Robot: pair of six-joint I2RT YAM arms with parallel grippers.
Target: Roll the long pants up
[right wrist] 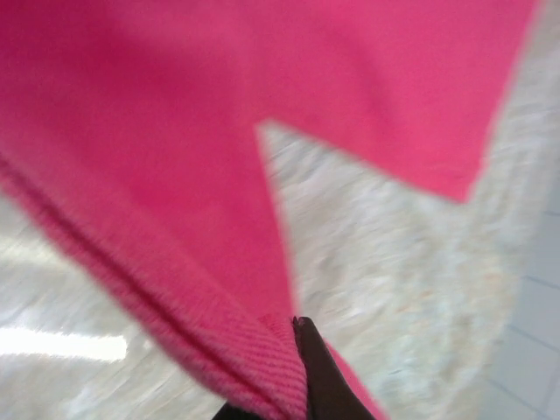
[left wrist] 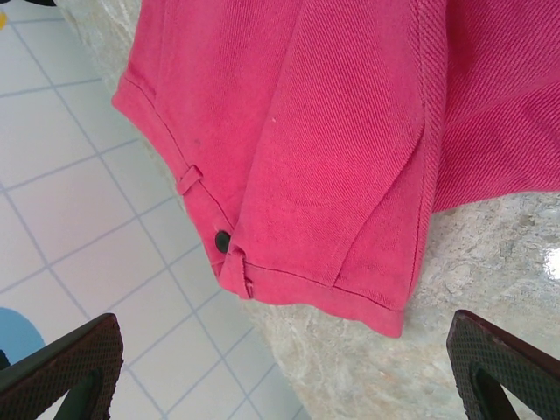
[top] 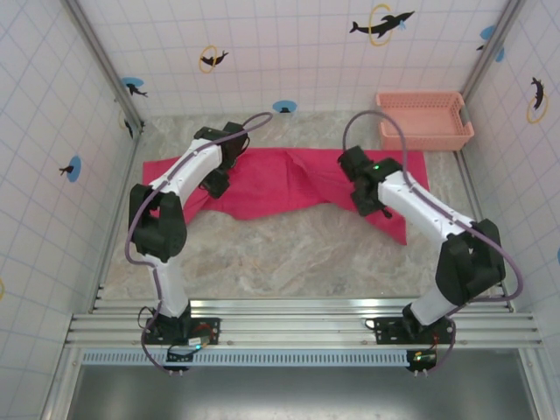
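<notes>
- Two legs of the long pants [top: 289,179] run left-right across the far table [top: 289,254]; waistband [left wrist: 262,280] points left.
- My left gripper [left wrist: 280,367] spread wide, empty, above the waistband.
- My right gripper [top: 360,208] pinched tight on a leg fold.

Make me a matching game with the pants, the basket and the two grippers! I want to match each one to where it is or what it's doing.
Things:
1 pants
2 basket
3 left gripper
4 right gripper

Clues:
A in the far right corner
B open above the waistband
C lying spread across the table
D shut on a fold of red cloth

Pairs: 1-C, 2-A, 3-B, 4-D
</notes>
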